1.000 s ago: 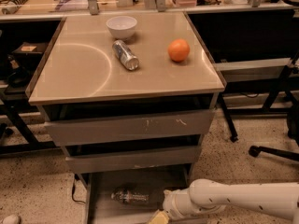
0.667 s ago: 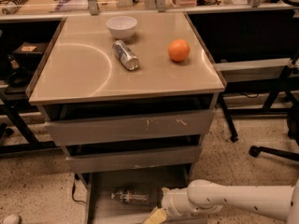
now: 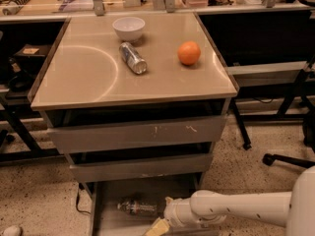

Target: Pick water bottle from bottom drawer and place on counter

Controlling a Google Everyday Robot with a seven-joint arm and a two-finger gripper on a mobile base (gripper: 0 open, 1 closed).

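The water bottle lies on its side on the floor of the open bottom drawer, cap to the left. My gripper is at the end of the white arm that comes in from the right. It hangs low over the drawer, just right of and in front of the bottle, and holds nothing that I can see. The tan counter tops the cabinet above.
On the counter stand a white bowl, a silver can lying on its side, and an orange. Two taller grey drawers stick out above the bottom one. Desks and chair legs surround the cabinet.
The arm has shifted slightly left and down toward the bottle. The bottle has not moved.
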